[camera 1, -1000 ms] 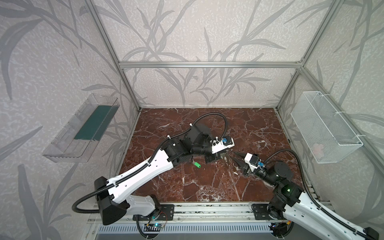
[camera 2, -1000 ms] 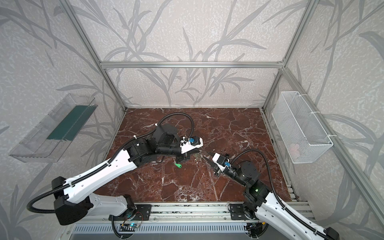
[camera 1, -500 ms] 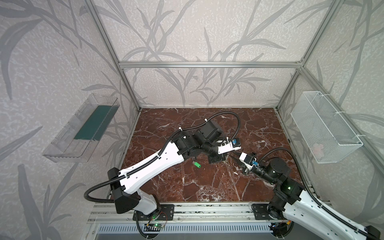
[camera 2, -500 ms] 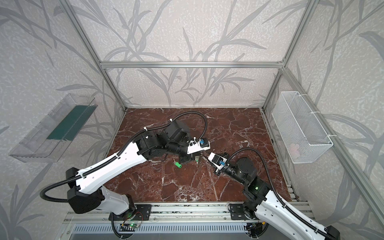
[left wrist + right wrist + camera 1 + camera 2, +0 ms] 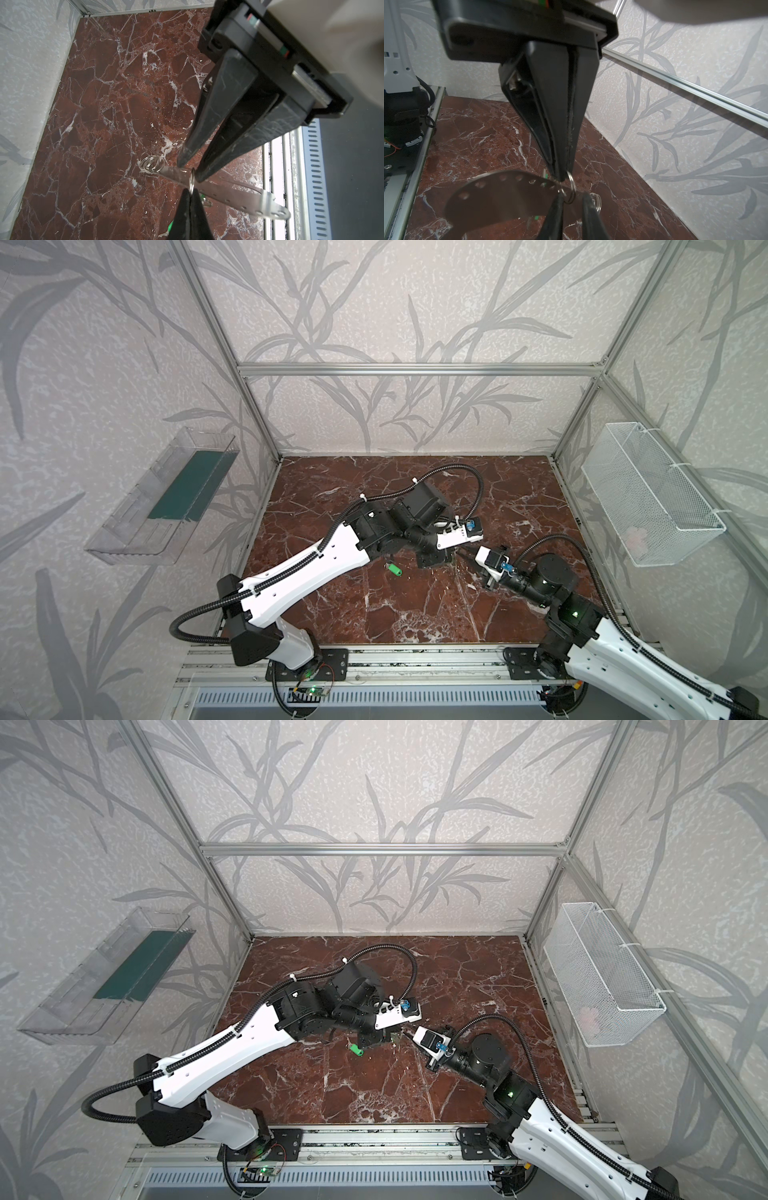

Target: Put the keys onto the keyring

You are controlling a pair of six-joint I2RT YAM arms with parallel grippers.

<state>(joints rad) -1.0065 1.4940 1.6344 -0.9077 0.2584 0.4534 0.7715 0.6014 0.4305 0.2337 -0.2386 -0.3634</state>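
1. Keyring (image 5: 228, 193): flat metal plate, sits between the two claws, just right of centre in both top views.
2. Small ring (image 5: 192, 179) is threaded on the keyring's narrow end.
3. Left gripper (image 5: 190, 171) pinches the small ring.
4. Right gripper (image 5: 562, 176) is open by the small ring.
5. Green key (image 5: 392, 569) lies on the table (image 5: 374, 614), centre frame, left of the claws.

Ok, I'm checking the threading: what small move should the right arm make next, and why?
Probably push the loop further along the keyring: the left gripper pinches it, the right gripper is open beside it, and it looks barely threaded.
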